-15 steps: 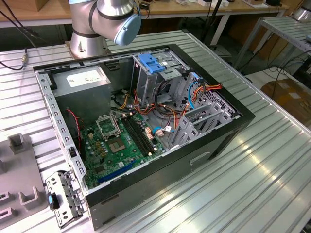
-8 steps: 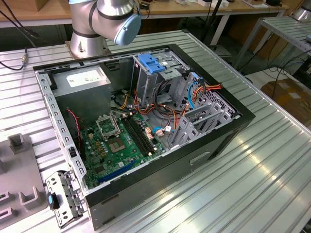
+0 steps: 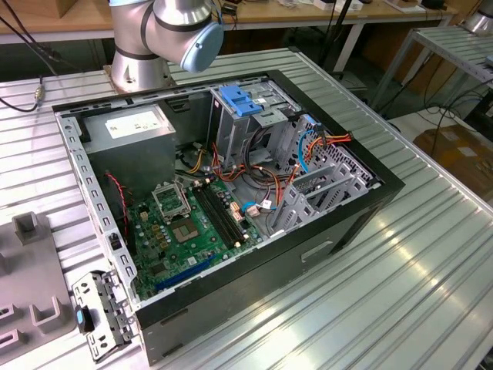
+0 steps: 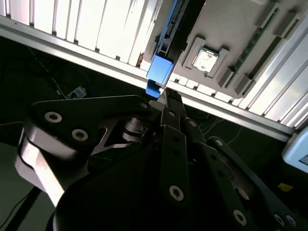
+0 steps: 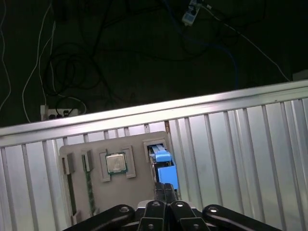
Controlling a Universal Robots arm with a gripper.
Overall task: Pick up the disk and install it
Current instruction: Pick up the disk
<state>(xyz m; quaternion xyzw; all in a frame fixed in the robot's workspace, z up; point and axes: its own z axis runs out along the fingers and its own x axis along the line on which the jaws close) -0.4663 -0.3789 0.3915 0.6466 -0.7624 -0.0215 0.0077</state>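
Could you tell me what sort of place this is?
Probably a robotics lab or workshop bench: an open computer case with its motherboard exposed lies on a ribbed aluminium table, the robot arm's base stands beside it, and wooden workbenches stand behind.

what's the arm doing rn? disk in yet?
Not in yet. In the first wrist view the tool is right at the blue end of the disk, which sits at a slot in the grey tray beside a CPU. I can't tell whether it has a grip on it. In the exterior view the open PC case lies on the ribbed table, side panel off, with the drive cage exposed.
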